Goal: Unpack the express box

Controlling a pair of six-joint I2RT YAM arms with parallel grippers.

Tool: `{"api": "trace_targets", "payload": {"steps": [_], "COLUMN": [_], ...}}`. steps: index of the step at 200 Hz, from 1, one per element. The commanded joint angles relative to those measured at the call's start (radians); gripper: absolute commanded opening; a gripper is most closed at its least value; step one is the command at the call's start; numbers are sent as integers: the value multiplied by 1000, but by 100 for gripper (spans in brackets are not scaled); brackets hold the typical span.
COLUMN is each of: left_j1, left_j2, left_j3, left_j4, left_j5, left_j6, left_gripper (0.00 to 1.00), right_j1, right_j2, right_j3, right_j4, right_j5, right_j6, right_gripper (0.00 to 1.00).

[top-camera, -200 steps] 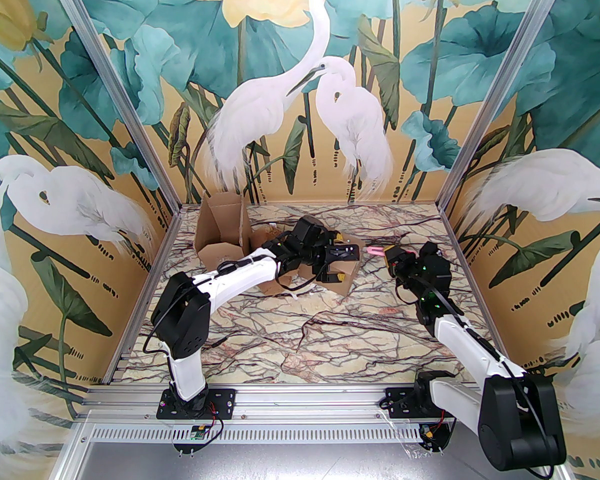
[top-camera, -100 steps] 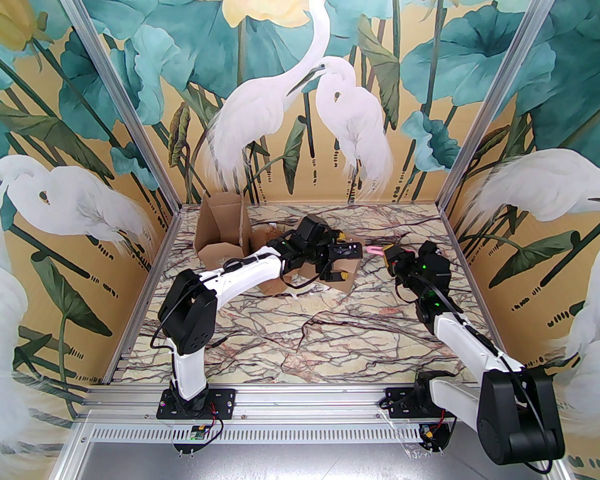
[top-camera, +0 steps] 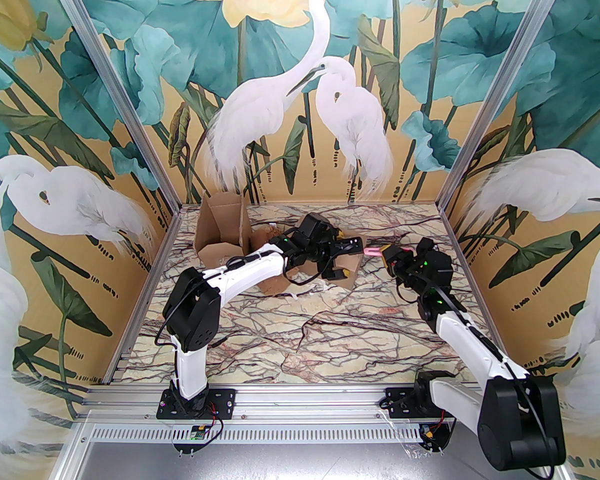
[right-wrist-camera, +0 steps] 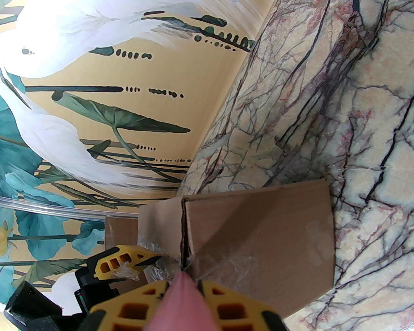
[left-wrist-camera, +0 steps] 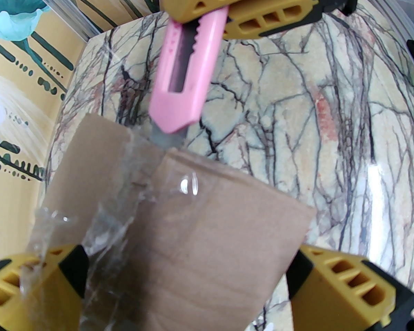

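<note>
Tape-cutting stage, I'd say. The right gripper (top-camera: 386, 254) clamps the pink box cutter (left-wrist-camera: 183, 78), blade tip (left-wrist-camera: 165, 139) at the taped seam (left-wrist-camera: 124, 191) of the express box (left-wrist-camera: 210, 226) just ahead. The left gripper (left-wrist-camera: 186, 283) straddles it, spread wide. Next: draw the blade along the seam.

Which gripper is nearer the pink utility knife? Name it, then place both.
Right. The right gripper is shut on the handle of the pink utility knife. The left gripper sits wide, fingers flanking the taped box, the blade at the box's seam ahead of it.
</note>
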Motion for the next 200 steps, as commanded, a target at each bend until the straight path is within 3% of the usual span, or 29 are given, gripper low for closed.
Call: {"api": "trace_targets", "payload": {"steps": [1,58,89,122,200], "left_j1": [49,58,61,69,76], "left_j2": [-10,5,22,35,63], "left_j3": [12,-1,7,31,97], "left_j4": [80,-36,26,93,-4], "left_j5": [47,143,91,24,-12], "left_j6": [-49,29,-31,-117,-182], "left_gripper": [98,92,91,91,93], "right_j1": [6,-20,-25,-24,-35], "right_j2": [-14,94,129,90,-27], "right_j3": [-6,8,-14,-31,-22], "right_j4": [-48,41,130,104,-19], "right_j5": [-130,-201,-246,-262,-250], "right_j6": [-21,-25,16,14,12], "right_gripper": [0,0,0,0,0]}}
